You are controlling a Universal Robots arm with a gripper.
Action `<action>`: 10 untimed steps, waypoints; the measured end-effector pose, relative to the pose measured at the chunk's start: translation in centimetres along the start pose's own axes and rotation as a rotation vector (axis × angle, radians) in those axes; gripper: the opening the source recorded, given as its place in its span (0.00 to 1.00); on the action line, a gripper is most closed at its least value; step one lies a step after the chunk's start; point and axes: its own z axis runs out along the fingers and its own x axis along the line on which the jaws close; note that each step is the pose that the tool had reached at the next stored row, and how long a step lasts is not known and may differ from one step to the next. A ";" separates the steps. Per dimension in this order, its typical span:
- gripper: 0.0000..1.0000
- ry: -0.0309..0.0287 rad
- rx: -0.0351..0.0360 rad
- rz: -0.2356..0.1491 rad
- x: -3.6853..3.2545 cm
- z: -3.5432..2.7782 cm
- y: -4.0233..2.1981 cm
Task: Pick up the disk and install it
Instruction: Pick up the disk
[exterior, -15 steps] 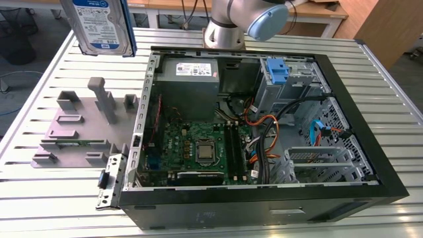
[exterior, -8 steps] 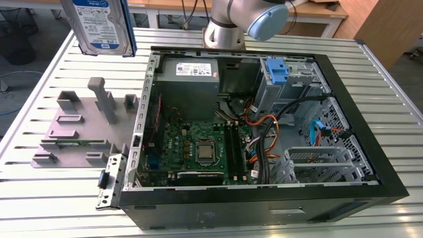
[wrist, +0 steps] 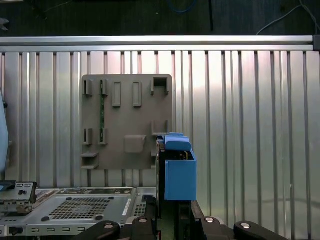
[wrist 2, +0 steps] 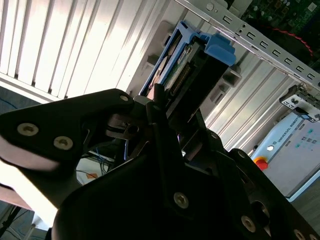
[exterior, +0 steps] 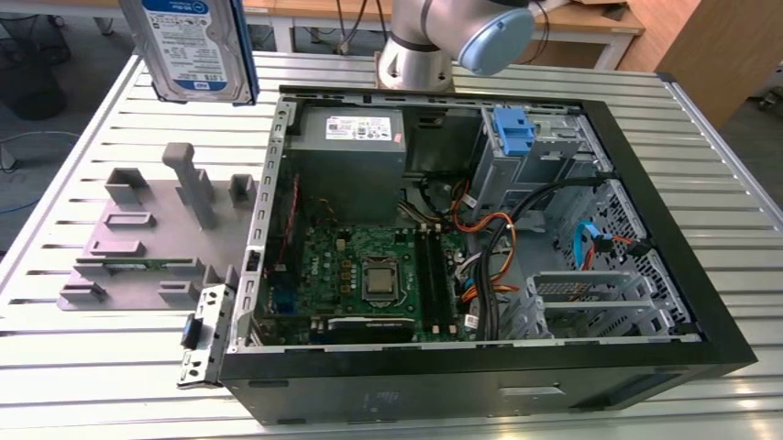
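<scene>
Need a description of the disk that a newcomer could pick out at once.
Start at the open computer case on the slatted metal table. Beyond its corner on the exterior view's left, above the grey fixture plate, the disk stands upright in the air. It alone carries a white and blue label in a blue frame.

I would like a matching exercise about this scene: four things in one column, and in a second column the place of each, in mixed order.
Things:
1. the disk
2. grey fixture plate
3. power-supply box
4. motherboard

Places:
A. lying on the table, outside the computer case
B. flat on the case's floor
C. lifted in the air, upright
D. inside the case, in the corner near the arm's base

Pairs: 1-C, 2-A, 3-D, 4-B
</scene>
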 end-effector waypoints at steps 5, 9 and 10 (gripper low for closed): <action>0.35 0.0000 0.0000 0.000 -0.01 0.00 -0.53; 0.35 0.0000 0.0000 0.000 -0.03 -0.01 -0.92; 0.35 0.0000 0.0000 0.000 -0.03 -0.01 -1.01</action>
